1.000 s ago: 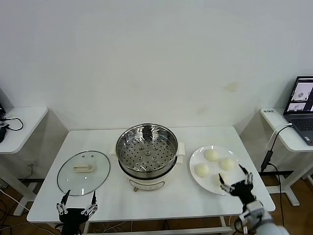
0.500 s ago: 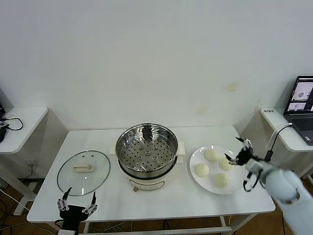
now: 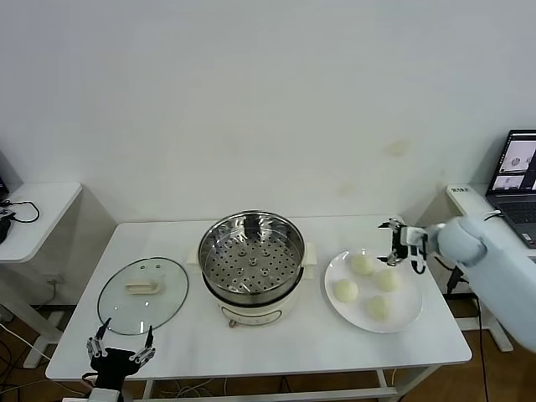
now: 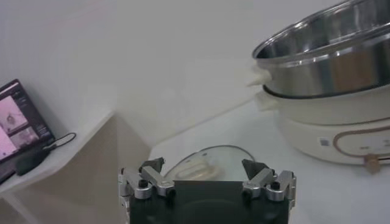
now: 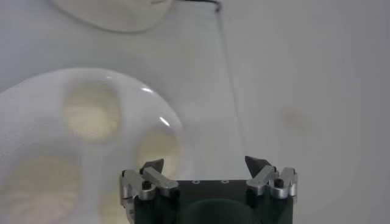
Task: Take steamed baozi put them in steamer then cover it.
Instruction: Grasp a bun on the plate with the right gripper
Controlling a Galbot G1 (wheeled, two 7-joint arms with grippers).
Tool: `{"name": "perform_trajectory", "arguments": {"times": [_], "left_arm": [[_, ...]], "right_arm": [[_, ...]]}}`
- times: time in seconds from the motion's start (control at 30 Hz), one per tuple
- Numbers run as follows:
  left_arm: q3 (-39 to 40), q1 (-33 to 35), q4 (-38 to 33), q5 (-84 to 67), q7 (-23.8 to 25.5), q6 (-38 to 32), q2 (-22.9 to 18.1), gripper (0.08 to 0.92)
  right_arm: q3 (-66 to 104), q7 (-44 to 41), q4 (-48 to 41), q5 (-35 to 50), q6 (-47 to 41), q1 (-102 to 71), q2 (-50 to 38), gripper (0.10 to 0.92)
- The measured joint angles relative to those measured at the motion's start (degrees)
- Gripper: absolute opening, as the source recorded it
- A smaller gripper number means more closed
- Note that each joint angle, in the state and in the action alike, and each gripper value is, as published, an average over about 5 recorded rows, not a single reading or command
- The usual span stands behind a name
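Note:
Four cream-white baozi lie on a white plate (image 3: 404, 322) at the table's right: one at the back (image 3: 361, 265), one on the right (image 3: 387, 280), one on the left (image 3: 345, 291), one at the front (image 3: 378, 307). The steel steamer (image 3: 251, 260) stands empty at mid-table on its cream base. The glass cover (image 3: 142, 295) lies flat to its left. My right gripper (image 3: 403, 243) is open and empty above the plate's back right rim. The right wrist view shows it (image 5: 204, 164) beside the plate (image 5: 36, 125) and a baozi (image 5: 91, 115). My left gripper (image 3: 117, 352) is open and empty, low at the table's front left edge.
In the left wrist view the open left gripper (image 4: 204, 173) faces the cover (image 4: 204, 165) and the steamer (image 4: 329, 67). Side tables stand on both sides, with a laptop (image 3: 519, 172) on the right one. Bare tabletop lies in front of the steamer.
My right gripper has swung from the plate's front right, back to its far right rim. My left gripper has sunk a little, lower and to the left.

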Motion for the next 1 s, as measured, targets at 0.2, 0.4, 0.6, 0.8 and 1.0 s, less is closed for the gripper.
{"name": "perform_trajectory", "arguments": {"times": [0.2, 0.4, 0.6, 0.8, 1.0], "left_arm": [[-1.15, 0.46, -0.15, -0.14, -0.11, -0.01, -0.18, 0.823], [-2.25, 1.07, -0.58, -0.24, -0.19, -0.04, -0.48, 0.823], [-2.87, 1.75, -1.25, -0.14, -0.19, -0.07, -0.82, 0.823], [-3.35, 2.01, -1.50, -0.11, -0.28, -0.18, -0.85, 0.823], [-3.43, 2.23, -1.73, -0.08, -0.43, -0.42, -0.89, 0.823]], "right_arm": [[-7.68, -4.65, -7.89, -1.46, 1.89, 6.19, 3.81, 0.823], [-10.88, -6.25, -14.08, -2.98, 2.97, 8.60, 7.71, 0.823], [-12.11, -6.65, -18.85, -4.89, 3.76, 9.51, 10.97, 0.823], [-12.68, -6.73, -22.27, -6.54, 4.20, 9.71, 13.23, 0.823], [-12.83, -6.21, -24.81, -7.30, 4.65, 9.87, 15.07, 0.823]]}}
